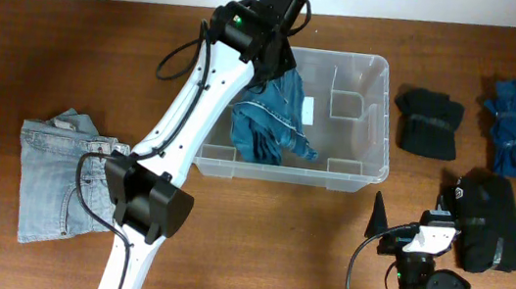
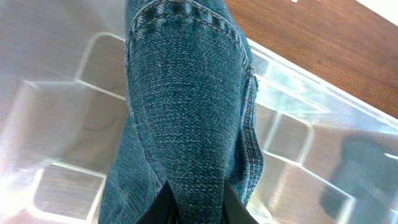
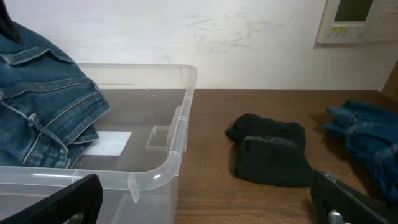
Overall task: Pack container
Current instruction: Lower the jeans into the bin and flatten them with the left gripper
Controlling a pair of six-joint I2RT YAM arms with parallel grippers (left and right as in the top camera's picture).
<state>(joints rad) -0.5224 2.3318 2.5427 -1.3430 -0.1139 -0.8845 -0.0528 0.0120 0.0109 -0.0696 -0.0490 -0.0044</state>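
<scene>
Clear ribbed container (image 1: 364, 146) bears a white label (image 1: 308, 106), jeans (image 1: 276, 117) seemingly inside.

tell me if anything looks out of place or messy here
Nothing looks spilled or damaged. The one unsettled thing is the dark blue jeans: they hang bunched from the left gripper, which is shut on them, down into the container rather than lying flat on its base.

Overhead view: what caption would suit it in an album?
Left hand holds blue jeans hanging into the clear container on a wooden table.
</scene>
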